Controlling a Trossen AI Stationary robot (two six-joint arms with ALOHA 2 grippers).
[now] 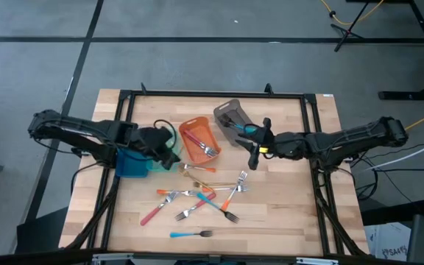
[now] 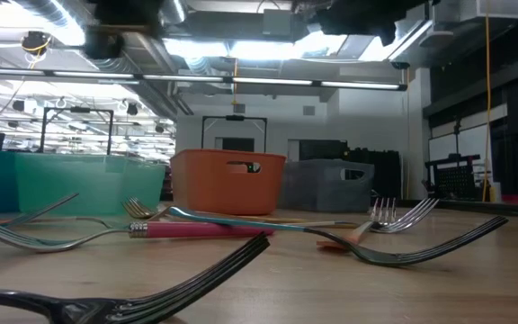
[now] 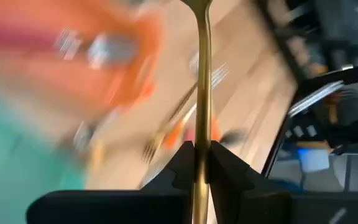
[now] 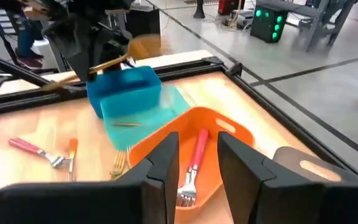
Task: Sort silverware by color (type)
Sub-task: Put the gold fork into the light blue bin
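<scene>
While a gold-handled fork (image 3: 202,93) sits clamped in the left tool (image 3: 199,163) above the teal bin (image 4: 143,115), we note most silverware (image 1: 201,199) scattered on the desk (image 1: 285,213) in front of the bins. Two pink-handled forks lie in the orange bin (image 4: 229,134). Our right tool (image 4: 194,163) hovers released near that bin, beside the grey bin (image 1: 230,118).

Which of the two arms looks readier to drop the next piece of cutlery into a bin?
The left. Its gripper is shut on a gold utensil and sits over the teal bin. The right gripper is open and empty, near the orange bin.
</scene>
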